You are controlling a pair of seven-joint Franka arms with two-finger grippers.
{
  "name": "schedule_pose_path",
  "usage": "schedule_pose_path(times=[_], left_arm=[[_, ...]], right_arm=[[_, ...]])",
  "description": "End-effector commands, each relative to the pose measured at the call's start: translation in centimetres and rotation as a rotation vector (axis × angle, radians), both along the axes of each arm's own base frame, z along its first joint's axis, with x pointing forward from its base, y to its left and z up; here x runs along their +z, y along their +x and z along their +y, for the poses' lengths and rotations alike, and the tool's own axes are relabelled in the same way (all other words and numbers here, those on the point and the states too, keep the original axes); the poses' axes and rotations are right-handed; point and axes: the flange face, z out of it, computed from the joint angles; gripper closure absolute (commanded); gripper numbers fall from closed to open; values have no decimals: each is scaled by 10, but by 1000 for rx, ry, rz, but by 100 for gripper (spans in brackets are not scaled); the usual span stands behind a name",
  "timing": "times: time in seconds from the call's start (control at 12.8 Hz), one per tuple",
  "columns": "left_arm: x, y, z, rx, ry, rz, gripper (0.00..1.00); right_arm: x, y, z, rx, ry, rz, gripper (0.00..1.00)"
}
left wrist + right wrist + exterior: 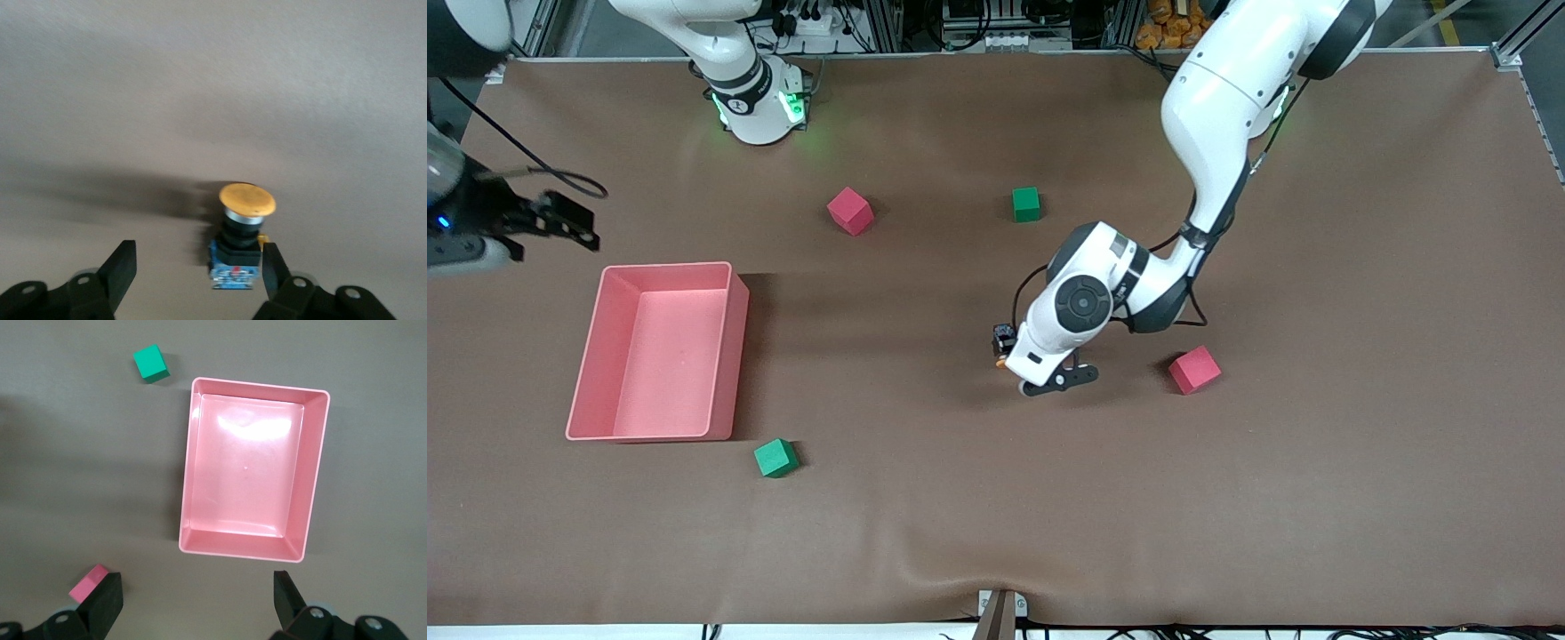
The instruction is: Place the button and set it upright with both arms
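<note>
The button (1003,343), with a round orange cap on a black body and a blue base, is at the middle of the table. In the left wrist view the button (241,233) sits between the fingers, close against one finger (273,267). I cannot tell whether it stands or lies. My left gripper (1049,378) is low at the button, open (198,257), and grips nothing. My right gripper (578,227) is high over the right arm's end of the table, open (195,587) and empty.
A pink bin (727,356) stands toward the right arm's end and also shows in the right wrist view (187,487). Red cubes (850,211) (1194,370) and green cubes (1026,204) (775,458) lie scattered around.
</note>
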Motion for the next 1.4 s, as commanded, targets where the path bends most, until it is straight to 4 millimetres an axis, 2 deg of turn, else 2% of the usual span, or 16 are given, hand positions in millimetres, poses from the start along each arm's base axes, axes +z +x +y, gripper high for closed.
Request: schedule_pose_path(times=[0.0,0.16,0.55,0.7,0.94,1.09,1.25,1.33], left_arm=[[-8,-5,-21,8,-26,-18,17],[-16,-13,-33,-7,-27,-21,22],[-29,-14,-30,-54,-15,-23,32],[-28,-14,-30,-70,-17,-28,36],[-34,-14,-30,-71,-13,-22,40],[-34,-14,-30,-73,-14,-22,43],[-35,-15,-29,-82,-14,-22,51],[-35,-14,-28,-86,-15,-24,59]], right_arm=[[32,-3,-6,-9,-2,-6,0],[55,-9,-10,-25,4,-9,0],[47,-11,-29,-71,28,22,0],[42,-13,-47,-131,93,35,0],[41,-16,-43,-232,85,66,0],[40,-15,-39,-230,75,69,0],[39,-11,-39,-227,64,59,0],[38,-11,-40,-227,51,56,0]])
